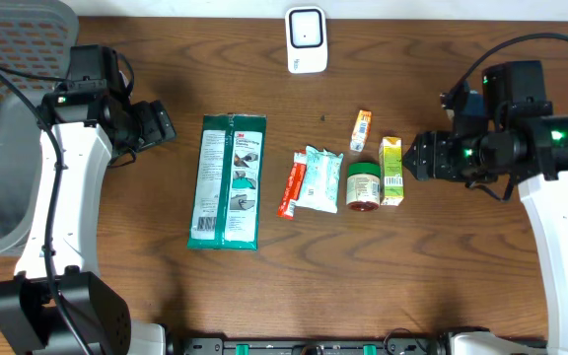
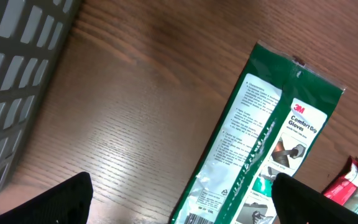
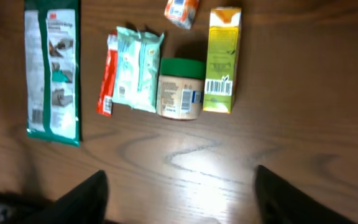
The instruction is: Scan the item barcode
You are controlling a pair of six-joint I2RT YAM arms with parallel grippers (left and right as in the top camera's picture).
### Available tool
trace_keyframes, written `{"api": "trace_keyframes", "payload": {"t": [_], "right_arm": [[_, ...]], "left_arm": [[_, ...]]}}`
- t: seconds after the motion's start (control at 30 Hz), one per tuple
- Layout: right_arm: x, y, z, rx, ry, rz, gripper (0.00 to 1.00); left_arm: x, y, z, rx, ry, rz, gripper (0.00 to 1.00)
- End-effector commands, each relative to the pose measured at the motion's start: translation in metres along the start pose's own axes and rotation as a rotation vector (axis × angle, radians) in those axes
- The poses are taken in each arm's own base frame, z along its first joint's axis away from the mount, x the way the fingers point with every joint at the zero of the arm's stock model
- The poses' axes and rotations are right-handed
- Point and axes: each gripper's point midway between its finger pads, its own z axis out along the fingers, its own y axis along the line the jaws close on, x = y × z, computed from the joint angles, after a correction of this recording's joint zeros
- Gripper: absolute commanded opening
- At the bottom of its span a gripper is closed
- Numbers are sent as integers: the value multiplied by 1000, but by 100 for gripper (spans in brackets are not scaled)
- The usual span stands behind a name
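Several items lie in a row mid-table: a green 3M gloves pack (image 1: 227, 180), a red sachet (image 1: 290, 190), a pale blue packet (image 1: 319, 178), a green-lidded jar (image 1: 363, 186), a yellow-green carton (image 1: 390, 170) and a small orange-white tube (image 1: 361, 129). The carton (image 3: 221, 59) shows its barcode in the right wrist view. A white scanner (image 1: 306, 39) stands at the far edge. My left gripper (image 1: 166, 126) is open, left of the gloves pack (image 2: 260, 149), holding nothing. My right gripper (image 1: 412, 158) is open just right of the carton, above the table, with nothing between its fingers (image 3: 79, 199).
A grey mesh basket (image 1: 8, 138) sits at the far left behind the left arm, its slatted wall (image 2: 17, 74) filling the left wrist view's left side. Bare wood lies in front of the items and between the basket and the gloves pack.
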Motion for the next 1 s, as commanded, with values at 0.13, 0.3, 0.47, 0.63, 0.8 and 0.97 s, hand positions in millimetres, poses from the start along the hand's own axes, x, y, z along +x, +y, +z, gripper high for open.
{"api": "trace_keyframes", "payload": {"t": [0.13,0.3,0.47,0.63,0.8,0.97], "right_arm": [[-3,3,9,-15,34,11,57],[-4,0,19,-10,68,20,64],[-2,-4,32,0,111,43,69],[0,-14,43,61,140,69,71],[0,-21,55,140,150,76,72],[-1,-17,80,137,152,41,75]], "left_arm": [[0,1,1,-1,5,9,92],[0,1,1,-2,5,9,92],[0,1,1,-2,5,9,92],[0,1,1,-1,5,9,92],[0,1,1,-2,5,9,92],[0,1,1,-2,5,9,92]]}}
